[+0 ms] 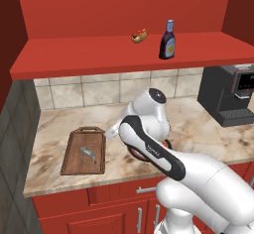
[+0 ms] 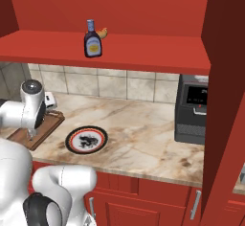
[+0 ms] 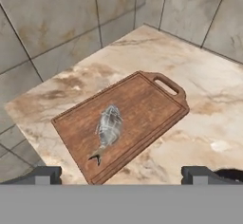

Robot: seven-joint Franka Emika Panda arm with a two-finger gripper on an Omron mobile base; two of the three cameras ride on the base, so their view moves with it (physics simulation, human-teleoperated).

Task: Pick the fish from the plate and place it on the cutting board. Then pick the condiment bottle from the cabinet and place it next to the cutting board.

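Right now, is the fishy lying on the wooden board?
Touching. The hand view shows the fish lying flat on the cutting board, inside its raised edge, with no gap under it. The left base view shows the same.

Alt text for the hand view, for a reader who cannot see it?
A small silvery fish lies on a brown cutting board on a marble counter in a tiled corner, seen from above past the open end effector.
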